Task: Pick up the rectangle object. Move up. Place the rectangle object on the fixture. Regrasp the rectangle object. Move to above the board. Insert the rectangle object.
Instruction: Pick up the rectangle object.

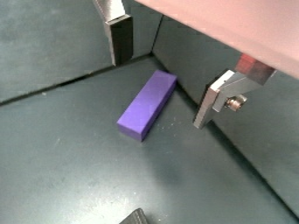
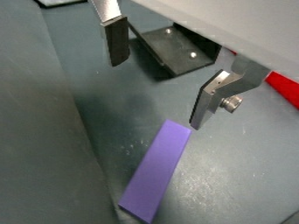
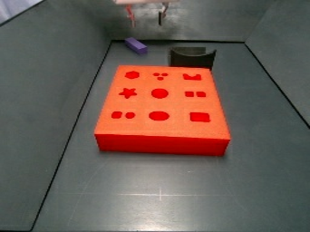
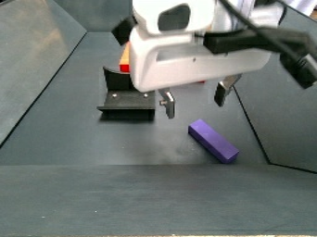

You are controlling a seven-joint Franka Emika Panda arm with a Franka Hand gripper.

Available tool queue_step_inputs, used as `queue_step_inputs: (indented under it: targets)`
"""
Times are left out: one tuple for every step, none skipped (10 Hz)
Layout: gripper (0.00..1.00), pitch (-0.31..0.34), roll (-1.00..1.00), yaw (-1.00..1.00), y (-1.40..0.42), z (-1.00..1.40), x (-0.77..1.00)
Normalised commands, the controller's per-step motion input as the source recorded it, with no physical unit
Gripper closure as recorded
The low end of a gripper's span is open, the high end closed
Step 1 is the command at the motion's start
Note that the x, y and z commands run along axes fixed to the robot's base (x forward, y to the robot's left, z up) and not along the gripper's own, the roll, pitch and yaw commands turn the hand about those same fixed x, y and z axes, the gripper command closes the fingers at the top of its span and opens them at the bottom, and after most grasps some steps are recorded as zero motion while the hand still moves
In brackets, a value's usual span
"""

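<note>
The pincer [image 4: 194, 100] is hanging above the dark tabletop [image 4: 111, 148], its two silver fingers [image 4: 168, 104] spread wide with nothing between them. In one wrist view the fingers [image 1: 118, 37] are framing the rectangle object, in the other bare floor, and the rectangle object [image 1: 149, 104] is lying flat on the tabletop below them, untouched, its long side running slantwise.

Reading a side view from left to right: the fixture [image 4: 128, 98] is sitting on its base plate towards the far left, with a sliver of the red board [image 4: 122, 68] peeking out behind it, then the pincer is hovering in the middle, and the rectangle object [image 4: 213, 141] is resting just right of it, near the right-hand wall.

In a side view from the opposite end, the board [image 3: 162, 109] is filling the middle of the tabletop, the rectangle object [image 3: 136, 44] is lying past its far left corner, and the fixture [image 3: 193, 57] is standing past its far edge. The pincer [image 3: 148, 13] is showing blurred over the far end.
</note>
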Motion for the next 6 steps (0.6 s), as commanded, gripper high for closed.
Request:
queue_step_inputs:
  targets:
    - [0.00,-0.036,0.26,0.22,-0.19,-0.81,-0.05]
    - [0.00,-0.123,0.12,0.13,-0.15,-0.79,-0.11]
    - [0.00,-0.123,0.06,0.07,-0.05,-0.65,-0.16]
    - [0.00,-0.091,0.01,0.04,0.00,-0.54,-0.15]
    - [0.00,-0.019,0.01,0.00,0.00,-0.41,-0.07]
    - [0.00,0.000,0.02,0.00,0.00,-0.37,-0.05]
